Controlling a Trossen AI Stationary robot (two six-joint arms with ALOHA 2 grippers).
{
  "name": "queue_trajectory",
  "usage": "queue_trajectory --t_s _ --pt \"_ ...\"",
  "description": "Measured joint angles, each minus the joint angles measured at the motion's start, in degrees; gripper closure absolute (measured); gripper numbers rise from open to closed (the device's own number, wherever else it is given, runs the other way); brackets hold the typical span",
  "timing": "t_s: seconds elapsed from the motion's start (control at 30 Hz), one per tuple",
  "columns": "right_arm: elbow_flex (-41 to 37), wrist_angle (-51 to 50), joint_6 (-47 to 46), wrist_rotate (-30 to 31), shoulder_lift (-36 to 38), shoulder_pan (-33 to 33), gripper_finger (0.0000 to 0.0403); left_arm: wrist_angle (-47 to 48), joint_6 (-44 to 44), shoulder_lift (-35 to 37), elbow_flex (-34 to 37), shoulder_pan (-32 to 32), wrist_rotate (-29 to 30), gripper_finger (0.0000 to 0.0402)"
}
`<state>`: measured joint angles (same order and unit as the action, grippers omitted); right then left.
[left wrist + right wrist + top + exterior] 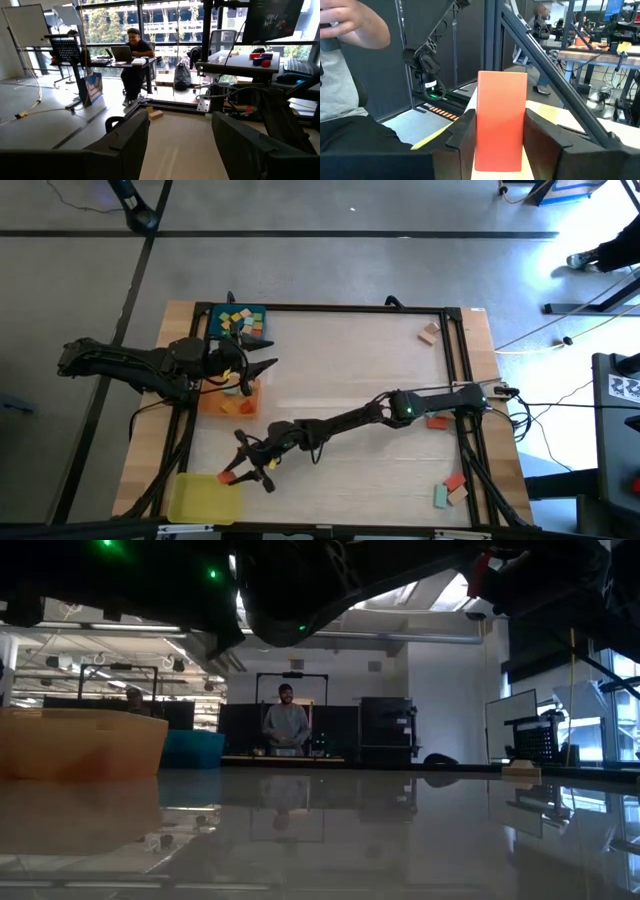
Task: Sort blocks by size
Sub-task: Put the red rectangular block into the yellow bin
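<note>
My right gripper (247, 471) reaches to the table's near left and is shut on a red-orange bar block (501, 117), over the right part of the yellow tray (203, 498). My left gripper (268, 353) hovers open and empty over the orange tray (228, 402), which holds a few blocks. The blue tray (238, 320) behind it holds several coloured blocks. In the left wrist view my left gripper (180, 145) has the table and the room beyond between its fingers. My right gripper pinches the red-orange block between its two fingers, by the two long sides (479, 142) at its lower part. The block stands upright across the fingers and sticks up above them. The fingers come from the table's right, roughly level.
Loose blocks lie on the table: a pale one at the far right (430, 332), a red one under my right arm (437, 421), and a red one (455, 481) beside a teal one (441, 497) at the near right. A person sits at the near left (345, 75).
</note>
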<state>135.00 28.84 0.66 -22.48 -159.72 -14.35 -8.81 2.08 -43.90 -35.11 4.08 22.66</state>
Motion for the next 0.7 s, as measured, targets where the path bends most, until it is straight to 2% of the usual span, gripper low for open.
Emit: queue_trajectory --t_s 0.2,0.7 --pt "0.00 0.34 1.41 0.44 0.00 -0.31 0.0245 1.08 -0.21 -0.02 0.00 0.00 0.02 0.0196" --pt "0.00 0.44 1.53 0.98 0.04 0.46 0.0240 1.00 -0.21 -0.02 0.00 0.00 0.02 0.0196"
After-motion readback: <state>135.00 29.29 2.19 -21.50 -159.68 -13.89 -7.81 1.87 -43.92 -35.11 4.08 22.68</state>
